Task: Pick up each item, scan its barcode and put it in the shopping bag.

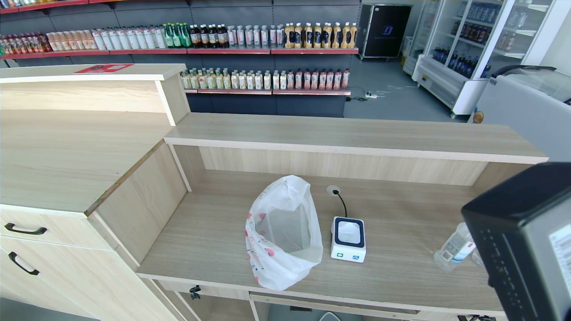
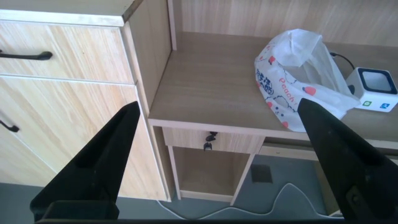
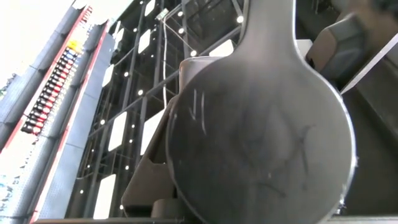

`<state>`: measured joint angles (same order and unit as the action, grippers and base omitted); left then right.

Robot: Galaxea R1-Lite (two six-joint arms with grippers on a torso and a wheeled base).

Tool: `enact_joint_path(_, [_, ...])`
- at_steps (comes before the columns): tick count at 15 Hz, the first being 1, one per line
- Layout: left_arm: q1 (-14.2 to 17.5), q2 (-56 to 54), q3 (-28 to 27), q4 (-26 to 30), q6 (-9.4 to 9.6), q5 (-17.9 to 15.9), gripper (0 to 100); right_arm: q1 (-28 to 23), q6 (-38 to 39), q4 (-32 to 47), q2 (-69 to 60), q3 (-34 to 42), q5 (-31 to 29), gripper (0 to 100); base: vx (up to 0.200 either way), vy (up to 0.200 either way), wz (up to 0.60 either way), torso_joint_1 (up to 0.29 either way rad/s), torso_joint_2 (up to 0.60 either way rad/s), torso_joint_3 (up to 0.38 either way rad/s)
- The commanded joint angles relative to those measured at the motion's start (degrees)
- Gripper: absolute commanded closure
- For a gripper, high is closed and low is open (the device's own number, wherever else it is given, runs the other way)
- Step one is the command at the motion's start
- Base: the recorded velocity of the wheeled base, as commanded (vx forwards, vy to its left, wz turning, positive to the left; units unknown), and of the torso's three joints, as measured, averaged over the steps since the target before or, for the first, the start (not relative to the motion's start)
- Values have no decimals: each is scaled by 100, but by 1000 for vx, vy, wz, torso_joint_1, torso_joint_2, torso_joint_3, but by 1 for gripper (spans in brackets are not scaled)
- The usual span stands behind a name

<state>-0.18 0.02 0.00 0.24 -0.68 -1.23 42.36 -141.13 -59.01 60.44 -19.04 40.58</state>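
Shelves with rows of bottles (image 1: 267,38) run along the back wall, and glass fridges (image 1: 473,40) stand at the right side of the shop. Before me is a light wooden counter (image 1: 401,232) with a raised ledge behind it, and a taller cabinet with black drawer handles (image 1: 25,230) stands at its left.

On the counter, a white shopping bag (image 1: 283,232) with small red and blue prints stands with its mouth open. Just beside it, on my right, is a small white scanner (image 1: 348,238) with a dark frame around its window. I cannot say if the two touch. A black cable (image 1: 342,204) goes from the back of the scanner to a round hole (image 1: 333,190) in the counter top.

Well apart from the scanner, at the right end of the counter, a clear plastic bottle (image 1: 454,247) with a white label stands upright. A black block of my right arm (image 1: 522,240) hides one part of it.

My left claw (image 2: 217,168) hangs in front of the counter at its left end, higher than the top and over the floor. Its two dark fingers (image 2: 99,162) are wide apart and hold nothing. Past them I see the bag, the scanner, a key in the lock (image 2: 210,142) under the counter edge and a white wire on the floor (image 2: 280,193).

Close before my right wrist camera is a dark round part (image 3: 261,124). I cannot tell if my right claw is apart or together.
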Motion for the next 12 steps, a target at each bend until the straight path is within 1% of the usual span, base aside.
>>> enact_joint_path(1, [1,6,0,2,-2,0,0,-17,7,-5,38,-3,2,100,0,0,0,0,0,0])
enact_joint_path(2, [1,6,0,2,-2,9,0,-149,130,-5,-15,-47,-24,100,0,0,0,0,0,0])
enact_joint_path(3, [1,6,0,2,-2,0,0,-642,771,39,-182,-109,-138,100,0,0,0,0,0,0])
enact_joint_path(4, [1,6,0,-7,-2,0,0,-1230,1650,285,-402,-109,-411,100,0,0,0,0,0,0])
enact_joint_path(5, [1,6,0,2,-2,0,0,-1872,2758,892,-630,-100,-815,100,0,0,0,0,0,0])
enact_joint_path(6, [1,6,0,2,-2,0,0,-2434,3830,1604,-788,-82,-1088,100,0,0,0,0,0,0])
enact_joint_path(7, [1,6,0,2,-2,0,0,-2821,4603,2157,-841,-73,-1131,100,0,0,0,0,0,0])
enact_joint_path(9, [1,6,0,2,-2,0,0,-3384,5403,2650,-964,-65,-1140,100,0,0,0,0,0,0])
enact_joint_path(10, [1,6,0,2,-2,0,0,-4245,6256,2913,-1008,-47,-1184,100,0,0,0,0,0,0])
enact_joint_path(11, [1,6,0,2,-2,0,0,-4623,6871,3159,-990,-21,-1105,100,0,0,0,0,0,0])
enact_joint_path(12, [1,6,0,-7,-2,0,0,-5282,7609,3546,-832,-47,-1131,100,0,0,0,0,0,0])
